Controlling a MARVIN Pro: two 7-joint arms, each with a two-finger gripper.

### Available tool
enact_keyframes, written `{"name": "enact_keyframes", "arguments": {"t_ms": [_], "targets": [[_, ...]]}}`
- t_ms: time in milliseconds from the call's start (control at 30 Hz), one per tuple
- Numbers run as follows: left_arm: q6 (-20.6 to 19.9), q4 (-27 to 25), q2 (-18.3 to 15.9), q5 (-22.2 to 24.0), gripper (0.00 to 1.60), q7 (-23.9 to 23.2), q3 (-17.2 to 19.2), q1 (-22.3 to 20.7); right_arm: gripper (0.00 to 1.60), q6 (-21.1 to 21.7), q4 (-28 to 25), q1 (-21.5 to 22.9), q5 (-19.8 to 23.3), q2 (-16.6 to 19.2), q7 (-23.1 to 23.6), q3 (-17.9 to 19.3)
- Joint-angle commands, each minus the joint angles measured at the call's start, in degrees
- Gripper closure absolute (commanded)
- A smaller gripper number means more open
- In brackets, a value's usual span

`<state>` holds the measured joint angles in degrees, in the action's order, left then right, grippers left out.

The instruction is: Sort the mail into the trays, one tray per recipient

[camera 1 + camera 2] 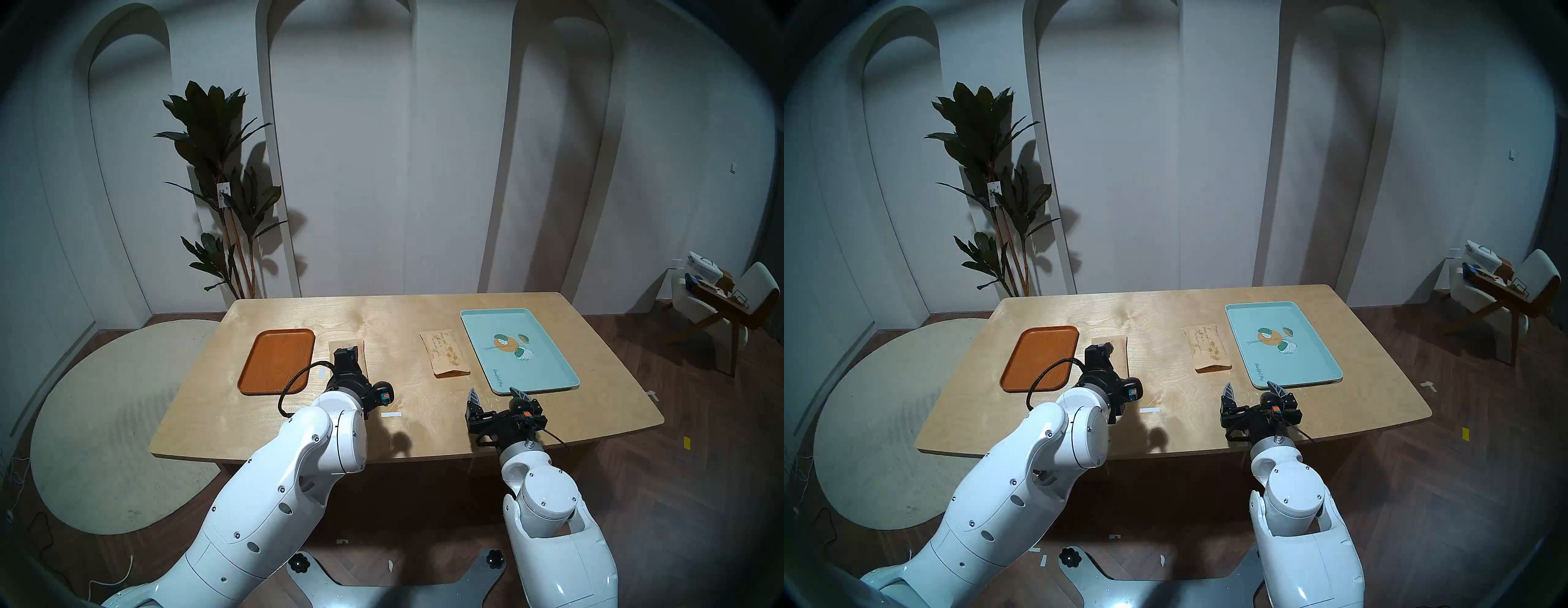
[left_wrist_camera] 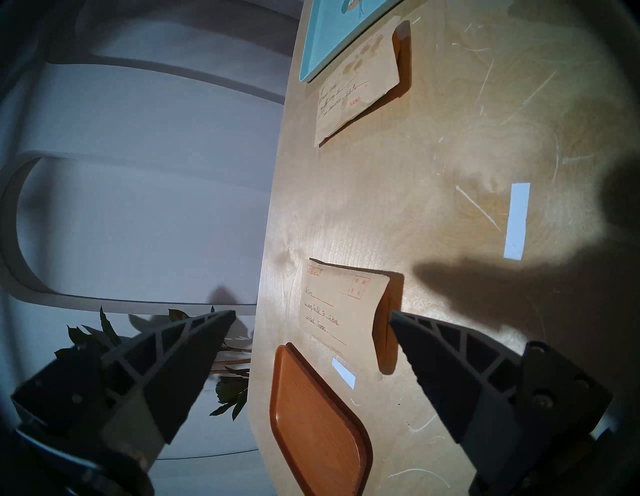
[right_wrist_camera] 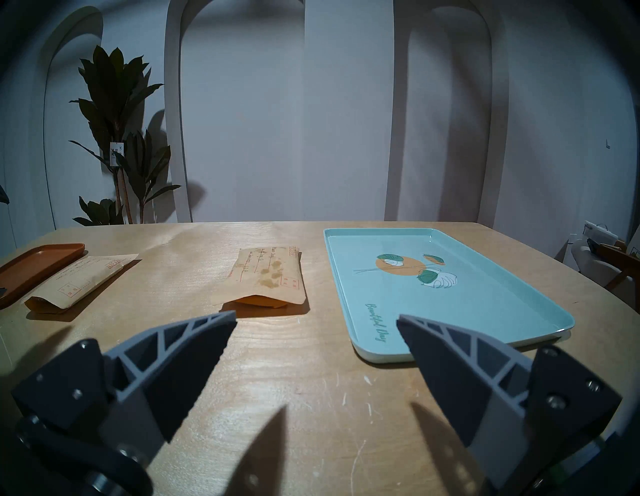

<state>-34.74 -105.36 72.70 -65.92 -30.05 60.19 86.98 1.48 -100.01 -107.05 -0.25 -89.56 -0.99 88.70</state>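
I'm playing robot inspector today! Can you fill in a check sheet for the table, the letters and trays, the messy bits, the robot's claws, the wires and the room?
Surface: wooden table, scratched, bare in the middle.
Job's things: plain envelope lies beside the orange tray; stained envelope lies beside the turquoise tray. Both trays hold nothing.
Clutter: white tape strips stuck on the table.
Grippers: left gripper open, above the plain envelope, holding nothing; right gripper open, over the table's near edge, holding nothing.
Cables: black cable loops from the left wrist over the orange tray.
Surroundings: tall plant, round rug, chair with things piled on it, white arched wall.
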Motion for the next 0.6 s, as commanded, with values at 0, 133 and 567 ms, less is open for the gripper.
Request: {"name": "enact_keyframes", "arguments": {"t_ms": [0,133,567], "targets": [[0.51,1.55,2.59,0.84,0.0,1.82,-0.72,-0.88,0.0,-0.18,-1.34,0.16,0.16,-0.08,0.06,0.01],[0.48,2.38,2.94,1.29,0.0,2.31,-1.18,-0.96,0.0,-0.18,-1.34,0.16,0.16,-0.08,0.05,0.01],[0.71,4.85,3.34,2.46,0.0,4.52,-0.87,-1.66,0.0,-0.18,-1.33,0.16,0.16,-0.08,0.05,0.01]]}}
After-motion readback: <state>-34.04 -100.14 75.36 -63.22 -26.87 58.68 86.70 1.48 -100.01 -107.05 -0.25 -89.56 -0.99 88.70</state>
